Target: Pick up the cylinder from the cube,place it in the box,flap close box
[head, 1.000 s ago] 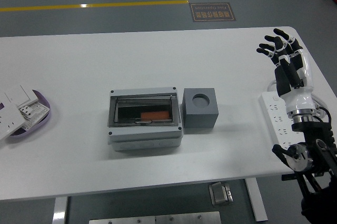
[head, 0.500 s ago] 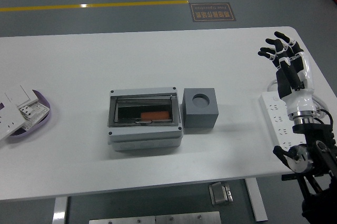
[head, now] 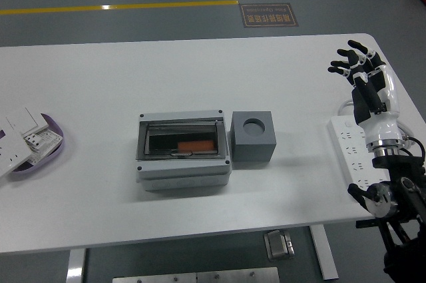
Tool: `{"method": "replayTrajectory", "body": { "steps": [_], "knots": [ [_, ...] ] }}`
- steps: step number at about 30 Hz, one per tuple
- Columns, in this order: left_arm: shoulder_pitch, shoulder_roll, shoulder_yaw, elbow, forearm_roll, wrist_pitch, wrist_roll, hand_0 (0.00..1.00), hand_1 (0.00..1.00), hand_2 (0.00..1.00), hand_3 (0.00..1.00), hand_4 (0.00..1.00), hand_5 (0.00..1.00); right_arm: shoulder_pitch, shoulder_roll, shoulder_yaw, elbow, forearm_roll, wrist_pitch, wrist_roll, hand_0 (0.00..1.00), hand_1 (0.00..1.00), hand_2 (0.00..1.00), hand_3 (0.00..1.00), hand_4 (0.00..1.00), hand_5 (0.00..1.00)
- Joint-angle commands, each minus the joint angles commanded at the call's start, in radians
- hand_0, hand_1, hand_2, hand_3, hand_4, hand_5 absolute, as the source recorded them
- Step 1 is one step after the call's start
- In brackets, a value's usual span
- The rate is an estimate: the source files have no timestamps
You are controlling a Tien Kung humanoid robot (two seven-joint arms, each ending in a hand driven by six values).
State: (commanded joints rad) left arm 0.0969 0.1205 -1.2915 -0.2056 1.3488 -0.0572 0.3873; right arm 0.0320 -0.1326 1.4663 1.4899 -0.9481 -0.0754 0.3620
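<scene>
Head view: white table [head: 200, 76], one robot arm seen, entering from the 4 o'clock corner.
Right hand [head: 363, 73]: raised over the table's 3 o'clock edge, fingers spread and relaxed, holding nothing.
Box [head: 183, 150]: grey enclosure at table centre, an orange object [head: 196, 145] showing inside its dark window; cannot tell if the flap is shut.
Cube [head: 253, 137]: grey, just beside the box at its 3 o'clock side; round socket on top looks empty.
Power strip [head: 353, 152]: white, near the 3 o'clock edge, below the right hand.
Tray [head: 41, 150]: purple-rimmed, at the 9 o'clock edge, holding white switch plates [head: 21, 123].
</scene>
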Motion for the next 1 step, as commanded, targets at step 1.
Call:
{"method": "replayTrajectory", "body": {
  "steps": [1],
  "knots": [
    [0.001, -0.001, 0.000, 0.000, -0.001, 0.001, 0.000, 0.612, 0.618, 0.583, 0.630, 0.680, 0.197, 0.000, 0.001, 0.003, 0.000, -0.001, 0.000, 0.000, 0.476, 0.468, 0.579, 0.653, 0.781, 0.357]
  ]
}}
